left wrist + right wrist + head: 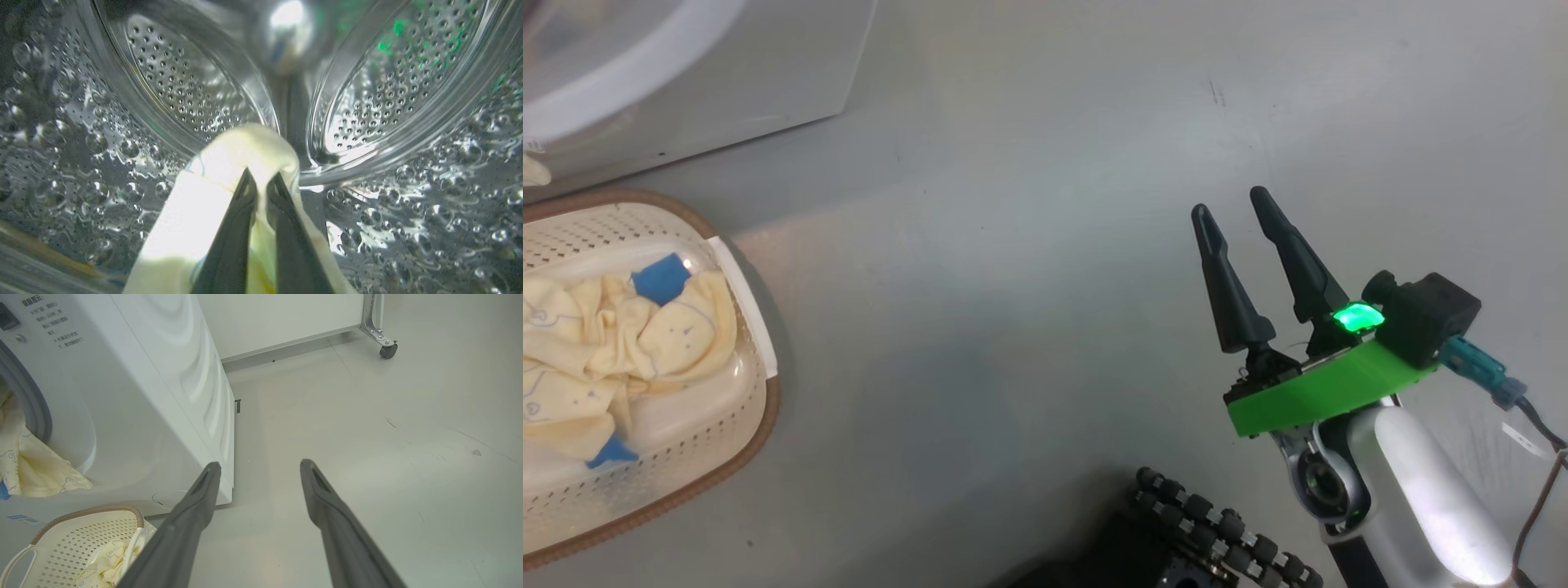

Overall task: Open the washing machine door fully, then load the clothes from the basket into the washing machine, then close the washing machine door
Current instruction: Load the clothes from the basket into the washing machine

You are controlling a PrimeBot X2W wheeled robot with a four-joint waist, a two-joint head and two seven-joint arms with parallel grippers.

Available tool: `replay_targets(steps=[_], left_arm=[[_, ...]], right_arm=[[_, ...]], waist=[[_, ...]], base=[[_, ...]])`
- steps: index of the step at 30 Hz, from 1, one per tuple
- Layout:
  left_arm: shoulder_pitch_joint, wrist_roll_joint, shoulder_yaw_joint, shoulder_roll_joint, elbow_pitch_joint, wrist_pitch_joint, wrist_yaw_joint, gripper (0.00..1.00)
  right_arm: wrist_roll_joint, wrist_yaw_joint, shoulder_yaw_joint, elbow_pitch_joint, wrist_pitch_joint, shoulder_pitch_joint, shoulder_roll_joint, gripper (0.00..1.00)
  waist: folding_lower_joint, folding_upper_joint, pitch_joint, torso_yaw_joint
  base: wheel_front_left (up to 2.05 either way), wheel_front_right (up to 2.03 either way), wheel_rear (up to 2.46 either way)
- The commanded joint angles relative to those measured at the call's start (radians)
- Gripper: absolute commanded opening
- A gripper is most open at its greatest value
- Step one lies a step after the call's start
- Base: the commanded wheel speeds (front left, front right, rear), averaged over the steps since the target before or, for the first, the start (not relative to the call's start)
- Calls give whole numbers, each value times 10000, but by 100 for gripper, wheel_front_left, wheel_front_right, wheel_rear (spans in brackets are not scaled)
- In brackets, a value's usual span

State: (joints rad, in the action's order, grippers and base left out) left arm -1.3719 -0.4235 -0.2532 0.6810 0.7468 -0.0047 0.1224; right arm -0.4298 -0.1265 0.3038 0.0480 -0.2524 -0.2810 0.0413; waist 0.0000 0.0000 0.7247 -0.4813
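The washing machine is the biggest thing here. In the right wrist view its white body takes up everything from 9 to 11 o'clock, and in the head view a corner of it sits at 11 o'clock. The grey floor covers most of the rest. The left wrist view looks right into the steel drum, all perforations and shiny bumps.

The basket sits on the floor at 9 o'clock in the head view, just in front of the machine. The clothes are still piled inside it, cream-yellow, with a blue patch on top. In the right wrist view a bit of cream fabric hangs over the lip of the machine's opening at 9 o'clock.

The left gripper is inside the drum with its fingers pressed nearly together, pinching a cream garment that drapes down on both sides of them. The right gripper is at 3 o'clock in the head view, over bare floor and well apart from the basket. Its fingers are spread wide with nothing between them. A green mount sits right behind them.
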Motion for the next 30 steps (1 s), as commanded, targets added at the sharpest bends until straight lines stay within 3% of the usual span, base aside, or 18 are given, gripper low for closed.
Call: replay_targets(steps=[1, 3, 4, 5, 8, 9, 11, 17, 30], left_arm=[[-223, -66, 120, 413, -80, 195, -67, 0], [-188, -213, 96, 313, 192, 415, -197, 0], [-175, -264, 90, 281, 322, 516, -212, 11], [-173, -328, 108, 237, 420, 568, -216, 31], [-144, -394, 72, 168, 674, 629, -244, 60], [-104, -404, 58, 122, 714, 624, -209, 81], [-42, -406, 16, 75, 800, 636, -166, 100], [417, -563, 19, -141, 941, 354, -49, 100], [2899, -1116, 377, -884, 249, -1337, 522, 100]], right_arm=[[-44, -42, 149, -261, -93, 57, 89, 100], [-47, -42, 156, -244, -93, 42, 89, 100], [-47, -42, 158, -235, -93, 35, 89, 100], [-47, -42, 163, -226, -93, 27, 89, 100], [-43, -42, 172, -198, -93, 0, 89, 100], [-37, -42, 163, -188, -93, -2, 89, 100], [-36, -42, 137, -177, -93, 3, 89, 100], [5, -42, 75, -160, -93, 8, 89, 100], [410, -42, -274, -84, -93, 320, 89, 100]], waist=[[0, 0, 7, 17], [0, 0, 3, 25], [0, 0, -3, 31], [0, 0, -8, 38], [0, 0, -40, 59], [0, 0, -64, 76], [0, 0, -93, 114], [0, 0, -355, 312], [0, 0, -1374, 900]], base=[[0, 0, 0], [0, 0, 0], [0, 0, 0], [0, 0, 0], [0, 0, 0], [0, 0, 0], [0, 0, 0], [0, 0, 0], [0, 0, 0]])
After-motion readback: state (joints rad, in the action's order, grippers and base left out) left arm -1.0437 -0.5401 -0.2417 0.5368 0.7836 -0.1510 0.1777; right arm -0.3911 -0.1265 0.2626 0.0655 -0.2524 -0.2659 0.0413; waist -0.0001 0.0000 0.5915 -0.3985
